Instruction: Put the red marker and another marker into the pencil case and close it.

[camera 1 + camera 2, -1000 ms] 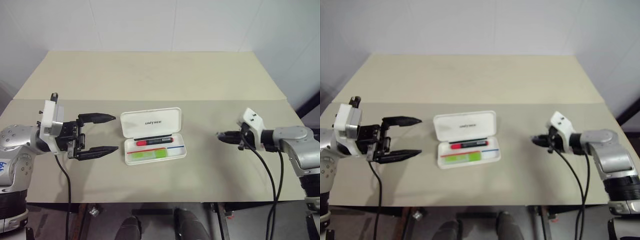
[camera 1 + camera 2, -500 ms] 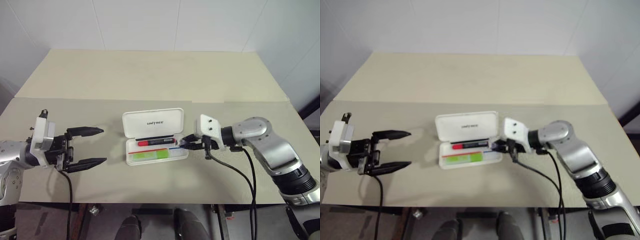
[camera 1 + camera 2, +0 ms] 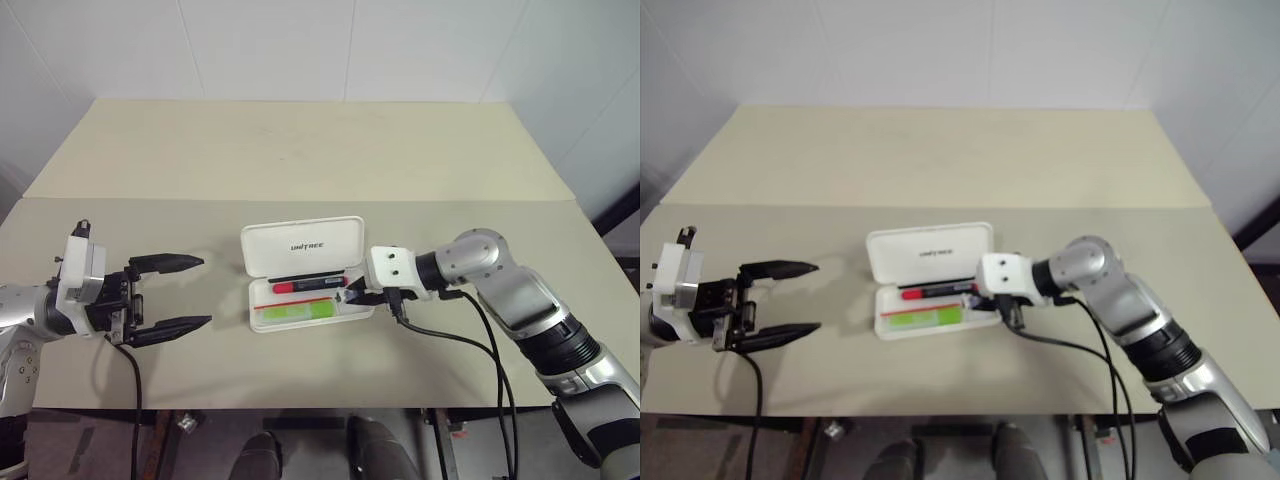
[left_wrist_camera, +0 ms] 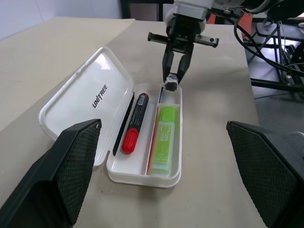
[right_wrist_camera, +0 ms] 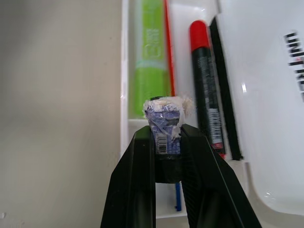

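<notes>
The white pencil case lies open at mid-table, its lid with black lettering folded back. In its tray the red marker lies along the hinge side. The other marker, a light-green highlighter, lies in the front section. My right gripper hangs over the tray's right end, shut on a small blue-and-white wrapped piece. My left gripper is to the left of the case, well apart from it. It points at the case, level and open, with nothing between its fingers.
The beige table stretches far behind the case, with a seam across it just behind the lid. Black cables trail from my right wrist over the table's front edge.
My right arm has swung left from the table's right side to the case's right end, turning its gripper downward. The left gripper has drawn slightly left and lower.
</notes>
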You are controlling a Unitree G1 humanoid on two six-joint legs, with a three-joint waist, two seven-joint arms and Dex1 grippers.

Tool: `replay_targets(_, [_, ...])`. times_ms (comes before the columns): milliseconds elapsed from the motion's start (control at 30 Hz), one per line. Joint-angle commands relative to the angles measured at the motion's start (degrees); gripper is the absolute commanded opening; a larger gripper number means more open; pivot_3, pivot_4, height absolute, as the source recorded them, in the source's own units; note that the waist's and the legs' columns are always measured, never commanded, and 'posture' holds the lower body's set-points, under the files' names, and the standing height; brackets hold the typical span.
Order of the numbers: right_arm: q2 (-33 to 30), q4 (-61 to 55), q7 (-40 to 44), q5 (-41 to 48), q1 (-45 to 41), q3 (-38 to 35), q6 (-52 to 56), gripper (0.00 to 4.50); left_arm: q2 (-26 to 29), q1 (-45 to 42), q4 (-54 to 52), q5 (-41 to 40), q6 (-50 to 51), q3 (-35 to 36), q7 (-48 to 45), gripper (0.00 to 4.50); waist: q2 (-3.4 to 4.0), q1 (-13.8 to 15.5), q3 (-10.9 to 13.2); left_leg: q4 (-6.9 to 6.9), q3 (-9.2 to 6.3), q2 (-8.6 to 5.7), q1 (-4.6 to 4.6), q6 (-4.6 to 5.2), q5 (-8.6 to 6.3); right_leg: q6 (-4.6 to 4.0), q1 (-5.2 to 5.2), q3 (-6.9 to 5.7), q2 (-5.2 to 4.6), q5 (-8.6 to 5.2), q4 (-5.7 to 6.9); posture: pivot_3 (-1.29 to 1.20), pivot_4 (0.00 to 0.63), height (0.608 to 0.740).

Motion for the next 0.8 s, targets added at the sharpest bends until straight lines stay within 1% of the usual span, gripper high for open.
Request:
replay_targets(33, [0.2,0.3,-0.1,-2.5,-0.7,0.6,-1.0,1.48,0.4,0.1,-1.7,-1.3,-0.4,1.9,0.6,4.5,0.0,0.0,0.0,0.0,0.0,0.0,0.0,0.0,0.0,0.0,0.0,0.0,0.0,0.0,0.0,0.0,0.15,0.74])
replay_targets(67, [0.4,1.0,-0.5,-3.6,-0.8,1.0,-1.0,1.87,0.4,0.0,-1.7,-1.2,-0.4,1.8,0.7,4.5,0.0,0.0,0.0,0.01,0.0,0.0,0.0,0.0,0.0,-0.01,0.0,0.0,0.0,0.0,0.0,0.0,0.15,0.74])
replay_targets(100, [0.5,1.3,-0.7,-4.2,-0.9,1.0,-0.8,2.16,0.4,0.0,-1.7,-1.2,-0.5,1.7,0.8,4.5,0.0,0.0,0.0,0.01,0.0,0.0,0.01,0.0,0.0,-0.01,0.0,0.0,0.0,-0.01,0.0,0.0,0.15,0.74])
replay_targets(300, [0.7,0.4,0.0,-3.8,-0.9,-0.2,0.5,4.25,0.1,-0.5,-1.3,-1.0,-0.7,1.3,1.4,4.5,0.0,0.0,0.0,-0.01,0.0,0.0,0.02,0.0,-0.01,-0.01,0.0,0.0,0.0,-0.01,0.01,0.0,0.15,0.74])
replay_targets(333, [0.6,0.2,0.2,-3.3,-0.8,-0.6,0.7,4.47,0.1,-0.6,-1.2,-1.0,-0.7,1.2,1.5,4.5,0.0,0.0,0.0,-0.01,0.0,0.0,0.01,0.0,-0.02,-0.01,0.0,0.0,0.0,0.0,0.0,0.0,0.15,0.74])
replay_targets(667, [0.5,-0.6,1.8,5.4,-1.8,-9.0,3.8,4.47,-0.2,-3.0,1.0,0.2,-1.8,0.2,2.8,4.5,0.0,0.0,0.0,0.01,0.0,0.0,0.01,0.02,-0.05,0.03,0.01,-0.01,0.0,0.01,0.02,0.0,0.15,0.74])
replay_targets(800, [1.4,-0.6,2.0,11.0,-0.7,-13.5,4.4,4.47,0.1,-4.7,2.9,3.1,-2.4,-1.0,5.6,4.5,0.0,0.0,0.0,0.01,0.0,0.0,0.02,0.02,-0.05,0.04,0.01,-0.01,0.0,0.02,0.05,0.0,0.15,0.74])
